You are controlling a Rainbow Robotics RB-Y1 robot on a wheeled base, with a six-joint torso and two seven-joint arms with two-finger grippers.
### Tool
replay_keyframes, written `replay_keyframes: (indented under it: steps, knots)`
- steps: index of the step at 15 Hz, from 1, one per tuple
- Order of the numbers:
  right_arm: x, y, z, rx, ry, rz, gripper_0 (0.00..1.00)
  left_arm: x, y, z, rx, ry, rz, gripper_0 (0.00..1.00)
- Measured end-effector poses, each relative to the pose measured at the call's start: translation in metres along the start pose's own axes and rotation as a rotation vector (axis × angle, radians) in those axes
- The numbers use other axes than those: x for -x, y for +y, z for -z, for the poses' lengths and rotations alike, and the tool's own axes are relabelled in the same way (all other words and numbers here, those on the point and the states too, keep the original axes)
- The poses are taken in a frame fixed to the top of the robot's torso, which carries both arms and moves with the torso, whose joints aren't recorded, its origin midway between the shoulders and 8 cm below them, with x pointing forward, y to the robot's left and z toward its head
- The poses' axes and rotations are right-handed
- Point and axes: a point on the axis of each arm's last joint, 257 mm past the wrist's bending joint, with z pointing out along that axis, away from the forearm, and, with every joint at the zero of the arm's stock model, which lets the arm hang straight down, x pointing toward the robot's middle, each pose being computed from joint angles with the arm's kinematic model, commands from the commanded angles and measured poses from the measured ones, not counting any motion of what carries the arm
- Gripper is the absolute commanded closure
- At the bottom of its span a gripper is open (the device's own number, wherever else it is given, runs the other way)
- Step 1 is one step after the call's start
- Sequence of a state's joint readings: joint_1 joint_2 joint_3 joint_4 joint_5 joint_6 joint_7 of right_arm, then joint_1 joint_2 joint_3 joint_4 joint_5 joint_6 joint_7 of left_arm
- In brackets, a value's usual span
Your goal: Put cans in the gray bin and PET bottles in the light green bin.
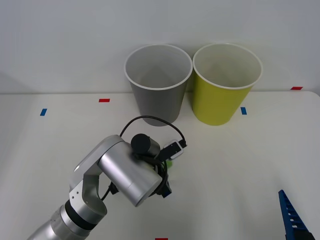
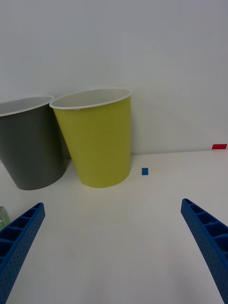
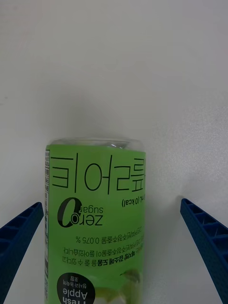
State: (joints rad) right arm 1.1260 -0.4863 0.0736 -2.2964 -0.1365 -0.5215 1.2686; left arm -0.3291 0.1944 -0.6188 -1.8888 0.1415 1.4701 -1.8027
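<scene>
A PET bottle (image 3: 95,223) with a bright green wrap label lies on the white table between the blue fingers of my left gripper (image 3: 111,206). That gripper is open and its fingers stand clear of the bottle on both sides. In the front view the left arm covers most of the bottle (image 1: 169,163), leaving a sliver of green. The gray bin (image 1: 157,95) and the light green bin (image 1: 222,97) stand upright side by side at the back, gray on the left. My right gripper (image 2: 113,205) is open and holds nothing, raised at the front right (image 1: 289,212). The cans are out of view.
The left arm's silver elbow and black cable (image 1: 150,120) rise over the table's middle. Small red tape marks (image 1: 104,100) and blue tape marks (image 1: 243,110) dot the table. A white wall stands right behind the bins.
</scene>
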Motion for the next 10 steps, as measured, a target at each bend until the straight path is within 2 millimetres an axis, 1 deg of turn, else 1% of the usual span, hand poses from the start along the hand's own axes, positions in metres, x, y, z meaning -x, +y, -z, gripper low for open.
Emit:
replay_keyframes:
  steps: [4, 10]
  knots:
    - [0.0000, 0.0000, 0.0000, 0.000, 0.000, 0.000, 0.00, 0.0016, 0.0022, 0.0005, -0.017, -0.007, 0.022, 0.00]
    - [0.0000, 0.0000, 0.0000, 0.000, 0.000, 0.000, 0.00, 0.0080, -0.0015, -0.0035, -0.032, -0.008, 0.039, 0.00]
